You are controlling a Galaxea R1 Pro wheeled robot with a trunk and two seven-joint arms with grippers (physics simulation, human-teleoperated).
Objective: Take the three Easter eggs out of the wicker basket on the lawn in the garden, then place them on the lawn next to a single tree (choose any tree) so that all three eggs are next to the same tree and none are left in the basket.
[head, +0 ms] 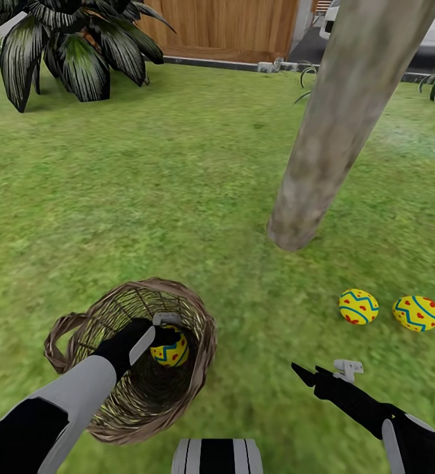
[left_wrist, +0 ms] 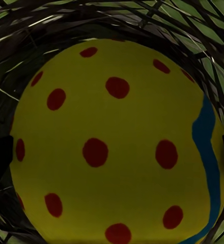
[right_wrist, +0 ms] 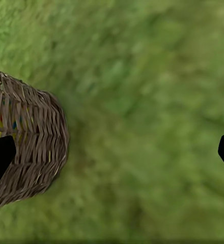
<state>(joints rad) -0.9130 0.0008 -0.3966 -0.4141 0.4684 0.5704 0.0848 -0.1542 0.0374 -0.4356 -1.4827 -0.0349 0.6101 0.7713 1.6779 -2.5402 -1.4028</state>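
Observation:
The wicker basket (head: 112,395) lies tipped on the lawn (head: 178,197) at the lower left, its mouth facing up toward me. One yellow Easter egg (head: 172,352) with red dots rests inside it. My left gripper (head: 164,337) reaches into the basket, and in the left wrist view its fingertips (left_wrist: 0,157) stand wide on either side of that egg (left_wrist: 112,142), open. Two more eggs (head: 358,307) (head: 416,313) lie on the grass just right of the tree's pale trunk (head: 335,131). My right gripper (head: 319,370) hovers open over bare grass, with the basket's side (right_wrist: 30,142) near it.
A dark, broad-leafed plant (head: 66,46) stands at the far left. A wooden fence (head: 224,26) and a white vehicle (head: 434,33) close off the back. My own base (head: 217,457) shows at the bottom edge. Open grass stretches between the basket and the trunk.

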